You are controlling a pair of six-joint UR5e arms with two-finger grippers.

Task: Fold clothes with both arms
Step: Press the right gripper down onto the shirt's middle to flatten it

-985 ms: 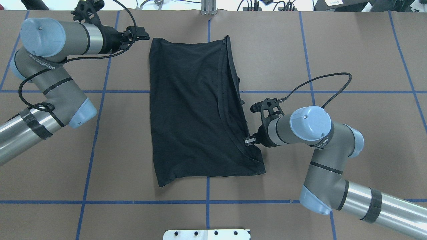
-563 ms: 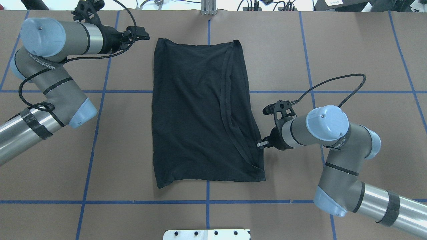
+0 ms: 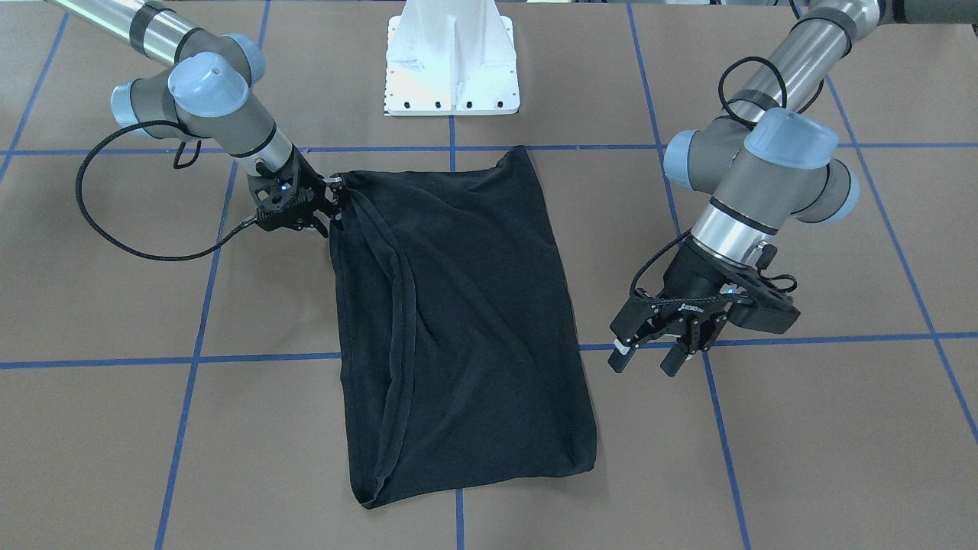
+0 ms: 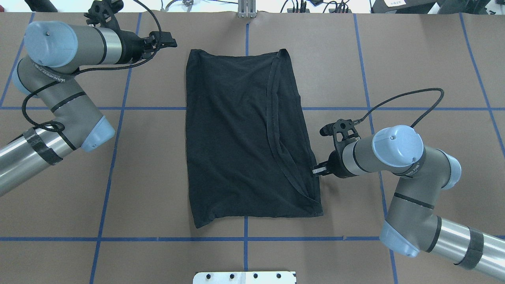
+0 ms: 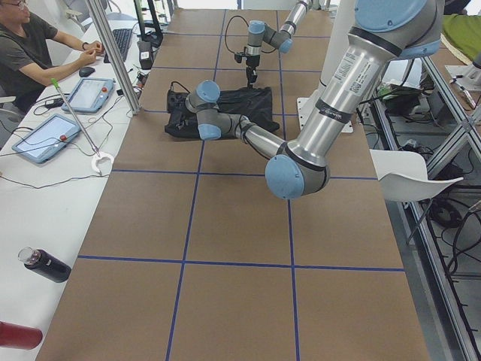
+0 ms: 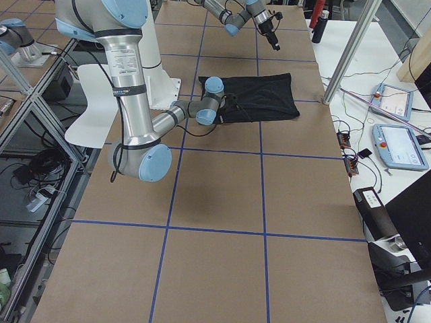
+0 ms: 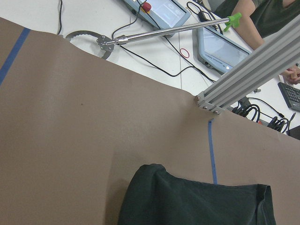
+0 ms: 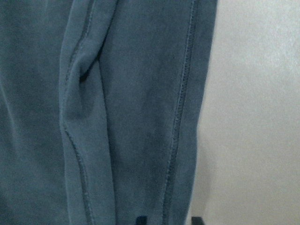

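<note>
Black T-shirt point(image 4: 244, 134) is seen laid flat in the middle of the overhead frame on the brown-covered table point(image 4: 394, 59). It is folded into a tall, slightly slanted rectangle, with its upper edge near the top of the frame and its lower edge just above the lower blue tape line point(image 4: 158, 239). A stitched hem band is seen running down its right-hand part, from the upper right corner to the lower right corner. The right gripper point(image 4: 315, 170) is found at centre right, opening at the shirt's right edge a little above the lower corner. In the front-facing view the same gripper point(image 3: 336, 202) is placed at upper left, and the cloth point(image 3: 458, 328) is drawn into long folds below it. The right wrist view is filled on its left by the fabric point(image 8: 117, 117), with pale table surface to the right of the stitched edge. The left gripper point(image 4: 169, 39) is held in the upper left of the overhead frame, near the shirt's upper left corner but apart from it. In the front-facing view it point(image 3: 644, 360) is seen right of centre, its fingers spread with nothing between them. In the left wrist view the shirt's corner point(image 7: 197, 201) is shown at the bottom, and an aluminium post point(image 7: 253, 70) and a tablet point(image 7: 220, 47) are seen beyond the table's edge. A seated person point(image 5: 37, 45) is seen at the upper left of the left-side view.
</note>
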